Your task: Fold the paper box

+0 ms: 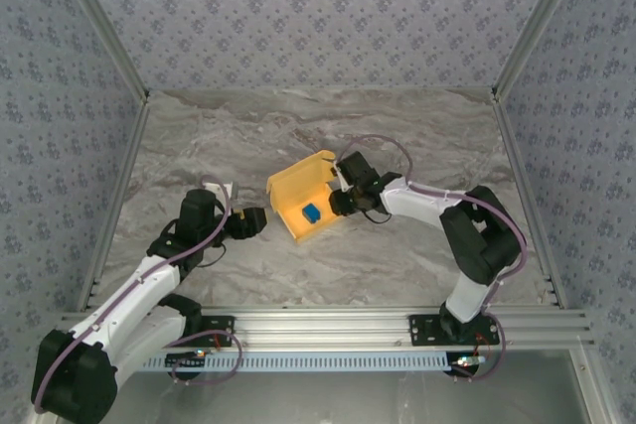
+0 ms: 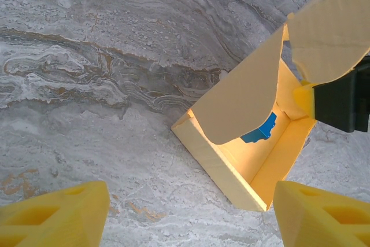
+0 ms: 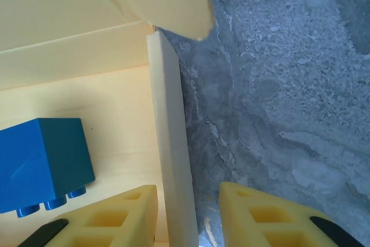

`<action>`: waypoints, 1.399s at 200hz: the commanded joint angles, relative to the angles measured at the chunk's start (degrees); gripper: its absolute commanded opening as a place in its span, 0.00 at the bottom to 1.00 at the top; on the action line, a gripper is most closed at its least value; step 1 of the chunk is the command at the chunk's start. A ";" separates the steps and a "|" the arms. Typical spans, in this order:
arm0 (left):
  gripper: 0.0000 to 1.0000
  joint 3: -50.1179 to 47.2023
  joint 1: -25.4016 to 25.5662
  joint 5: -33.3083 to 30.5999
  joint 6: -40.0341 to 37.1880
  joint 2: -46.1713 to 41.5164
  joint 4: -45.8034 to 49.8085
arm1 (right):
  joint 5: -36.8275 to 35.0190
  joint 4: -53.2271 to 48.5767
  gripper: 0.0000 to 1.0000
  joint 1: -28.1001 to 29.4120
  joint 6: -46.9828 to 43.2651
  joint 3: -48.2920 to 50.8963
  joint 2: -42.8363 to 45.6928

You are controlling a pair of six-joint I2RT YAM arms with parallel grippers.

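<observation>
Top external view: the paper box (image 1: 296, 196) sits in the middle of the gray table (image 1: 219, 136). Its top is open and a small blue block (image 1: 311, 212) lies inside it. The left gripper (image 1: 260, 221) is just to the left of the box and does not touch it. The right gripper (image 1: 336, 196) is at the right side of the box.

In the left wrist view, the two yellow fingers (image 2: 52, 215) are far apart with nothing between them, just the bare table. The box (image 2: 225, 166) lies a little way ahead of them. One flap (image 2: 243, 102) leans over the blue block (image 2: 260, 131).

In the right wrist view, the right gripper (image 3: 188, 188) has one finger (image 3: 115, 218) inside the box and the other outside it. The thin side wall (image 3: 170, 143) of the box stands between them. The fingers are only a little way apart. The inside finger is right beside the wall. A strip of table shows between the wall and the outside finger, so they are not squeezing it. The blue block (image 3: 43, 163) is near the inside finger.
</observation>
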State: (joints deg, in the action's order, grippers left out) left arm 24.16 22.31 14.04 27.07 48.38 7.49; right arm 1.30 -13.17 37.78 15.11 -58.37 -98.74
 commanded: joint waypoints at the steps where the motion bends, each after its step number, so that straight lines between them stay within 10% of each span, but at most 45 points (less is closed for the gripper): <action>1: 0.75 -0.04 0.52 -0.42 -0.66 -0.91 0.15 | -2.48 -1.85 0.34 0.59 -2.16 -2.60 -1.59; 280: 0.75 -0.20 0.55 0.19 -1.14 -0.77 0.23 | -31.81 -23.17 0.10 8.27 7.48 -6.50 -8.45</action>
State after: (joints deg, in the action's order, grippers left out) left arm 24.16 22.31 14.09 26.85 48.38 7.53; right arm -26.26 -30.41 45.67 19.94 -65.76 -104.36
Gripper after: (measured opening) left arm 0.749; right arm 0.102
